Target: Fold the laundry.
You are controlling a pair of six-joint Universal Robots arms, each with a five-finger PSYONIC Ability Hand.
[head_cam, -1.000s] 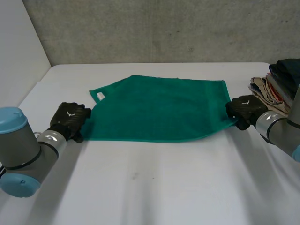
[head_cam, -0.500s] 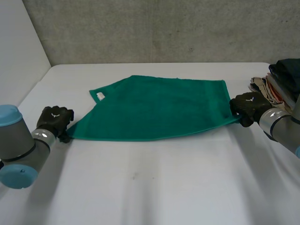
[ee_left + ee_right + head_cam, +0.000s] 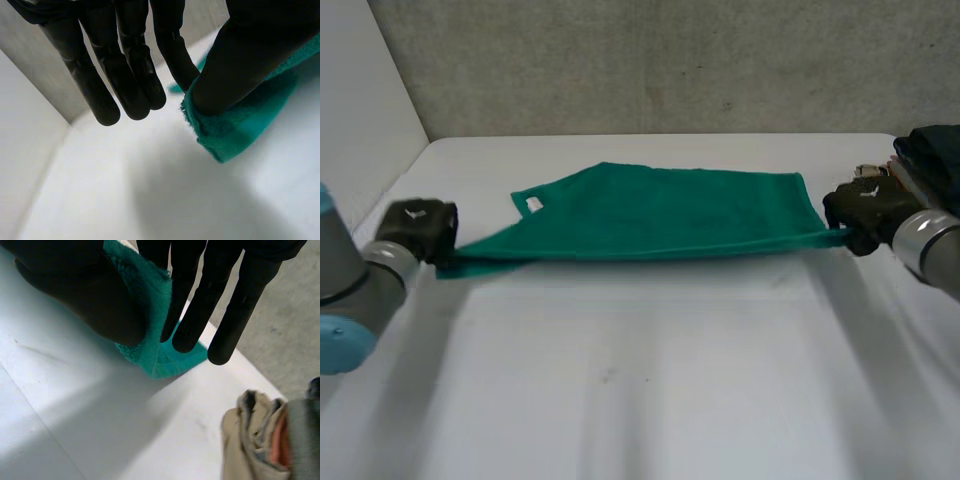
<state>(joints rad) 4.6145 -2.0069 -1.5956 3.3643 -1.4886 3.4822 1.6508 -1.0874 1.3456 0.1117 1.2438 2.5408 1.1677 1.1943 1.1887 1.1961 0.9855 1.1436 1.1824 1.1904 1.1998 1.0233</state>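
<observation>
Both near corners of the green towel (image 3: 670,215) are pinched, one by the left hand (image 3: 415,225), one by the right hand (image 3: 865,207), lifting that edge off the tabletop (image 3: 640,380); best lift them high until the whole towel hangs clear of the table.

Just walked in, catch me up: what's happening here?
A two-armed robot is folding a green terry towel on the white table. Its left hand pinches one near corner and its right hand the other, holding the near edge stretched off the table while the far edge lies flat. A pile of clothes sits beside the right hand.
</observation>
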